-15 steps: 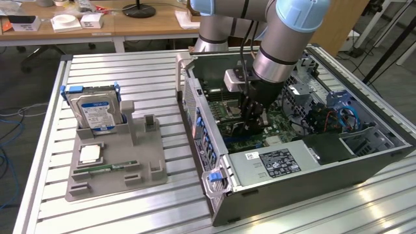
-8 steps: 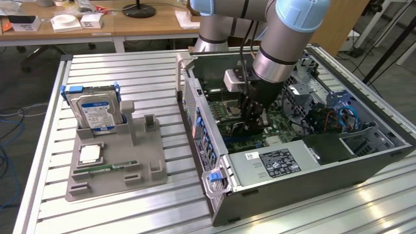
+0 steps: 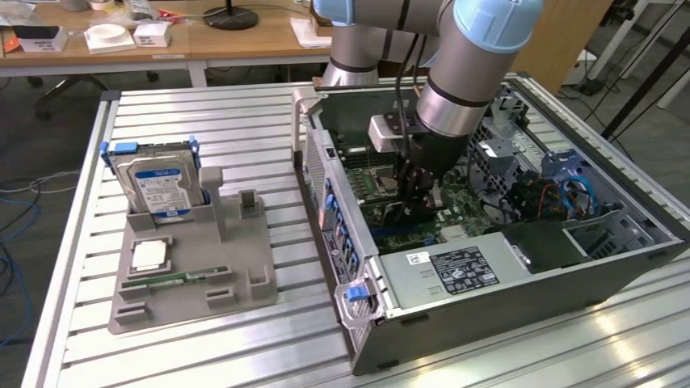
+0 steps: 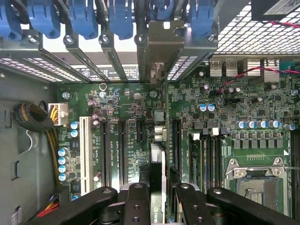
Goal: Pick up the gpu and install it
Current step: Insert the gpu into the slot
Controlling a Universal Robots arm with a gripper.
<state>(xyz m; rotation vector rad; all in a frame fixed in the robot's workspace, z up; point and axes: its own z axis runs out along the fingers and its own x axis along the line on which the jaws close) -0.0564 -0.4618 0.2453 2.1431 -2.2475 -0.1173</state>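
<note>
My gripper [image 3: 416, 200] reaches down into the open computer case [image 3: 329, 206], over the motherboard [image 3: 383, 182]. In the wrist view the gpu [image 4: 157, 161] appears edge-on as a thin dark card between my two black fingers [image 4: 137, 199]; the gripper [image 4: 160, 190] is shut on it. The card's silver bracket [image 4: 159, 51] stands against the case's rear slot openings, beneath the row of blue latches [image 4: 122, 18]. The card stands upright over the long expansion slots [image 4: 123, 150] of the green motherboard [image 4: 220, 117]. Whether it sits in a slot I cannot tell.
A grey parts tray [image 3: 189, 271] lies on the slatted table at the exterior view's left, holding a hard drive [image 3: 161, 186], a square processor [image 3: 149, 256] and a green memory stick [image 3: 173, 280]. Inside the case are the power supply [image 3: 458, 271], cables [image 3: 571, 190] and an empty processor socket [image 4: 255, 180].
</note>
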